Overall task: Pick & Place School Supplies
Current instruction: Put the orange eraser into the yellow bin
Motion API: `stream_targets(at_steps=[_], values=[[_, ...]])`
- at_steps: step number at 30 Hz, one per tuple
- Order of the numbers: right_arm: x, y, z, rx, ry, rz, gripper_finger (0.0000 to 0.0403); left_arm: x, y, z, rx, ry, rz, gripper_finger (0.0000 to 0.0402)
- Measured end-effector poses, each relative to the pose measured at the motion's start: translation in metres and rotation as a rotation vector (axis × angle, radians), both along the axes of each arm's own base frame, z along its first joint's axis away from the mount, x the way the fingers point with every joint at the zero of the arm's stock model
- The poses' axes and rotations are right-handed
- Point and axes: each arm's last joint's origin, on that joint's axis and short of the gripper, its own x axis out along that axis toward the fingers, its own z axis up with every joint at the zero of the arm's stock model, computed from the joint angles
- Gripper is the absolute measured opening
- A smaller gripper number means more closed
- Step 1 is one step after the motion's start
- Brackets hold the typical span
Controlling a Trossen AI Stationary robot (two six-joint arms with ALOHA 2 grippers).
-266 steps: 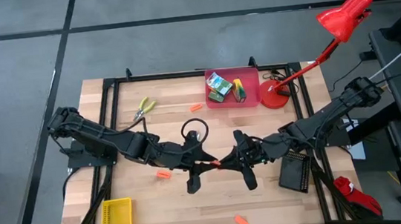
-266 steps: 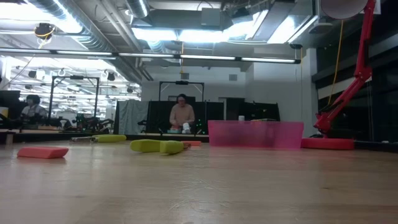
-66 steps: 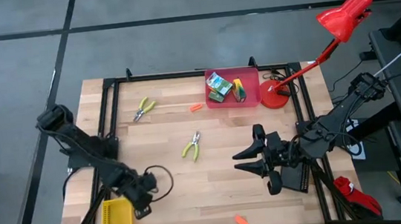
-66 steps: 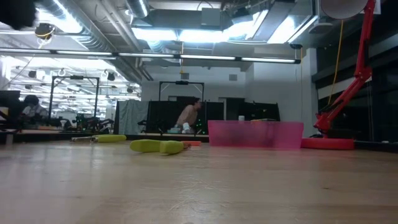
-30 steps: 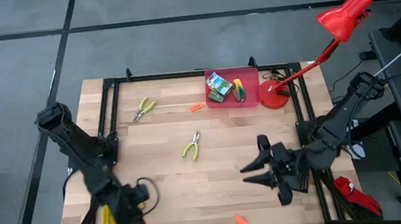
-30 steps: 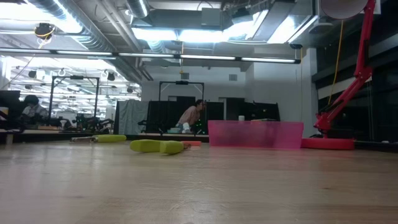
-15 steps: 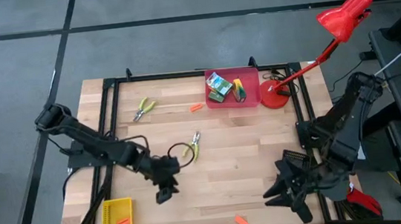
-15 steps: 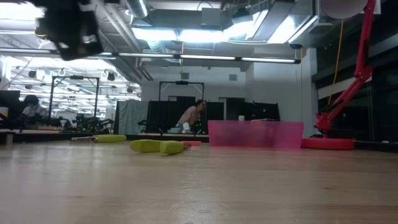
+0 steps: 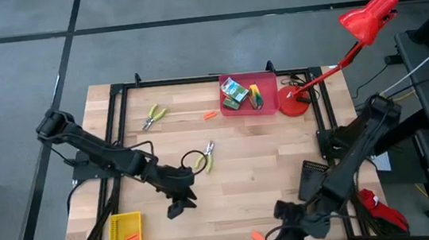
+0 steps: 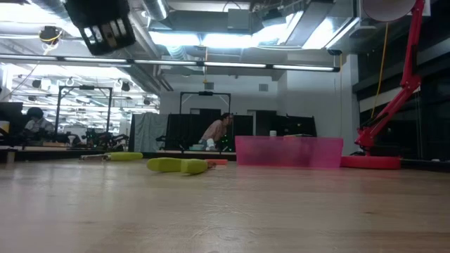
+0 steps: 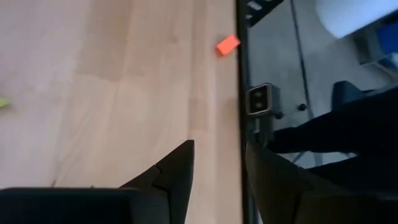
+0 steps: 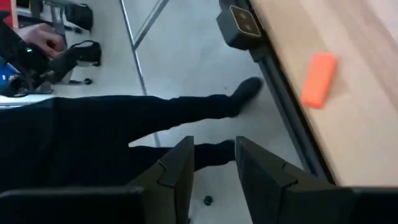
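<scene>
Orange stick sits just beside the right gripper at the table's near edge; the high view shows that closeness, but only the right wrist view shows the fingers apart with a narrow gap and nothing in it. Left gripper hovers mid-table, pliers close behind it, jaws also parted and empty per its wrist view. Second pliers lie well off, near the far edge. Crayon boxes are in the red bin, two more sticks in the yellow bin. Low view catches a person in the room.
</scene>
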Motion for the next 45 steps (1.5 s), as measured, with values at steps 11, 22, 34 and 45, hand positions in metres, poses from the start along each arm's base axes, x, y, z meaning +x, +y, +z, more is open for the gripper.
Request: stream_targets(at_steps=[11, 22, 34, 45], values=[[0.046, 0.046, 0.005, -0.016, -0.031, -0.021, 0.0121, -0.022, -0.013, 0.017, 0.056, -0.075, -0.108, 0.0128], [0.044, 0.043, -0.024, -0.22, 0.384, -0.159, 0.0092, -0.038, -0.013, 0.025, 0.229, -0.154, -0.16, 0.0108], [0.077, 0.033, -0.073, -0.257, 0.517, -0.18, 0.0093, -0.036, -0.011, 0.027, 0.3, -0.201, -0.122, 0.0103], [0.081, 0.044, -0.106, -0.296, 0.519, -0.16, 0.0093, -0.033, -0.014, 0.033, 0.18, -0.224, -0.035, 0.0102]])
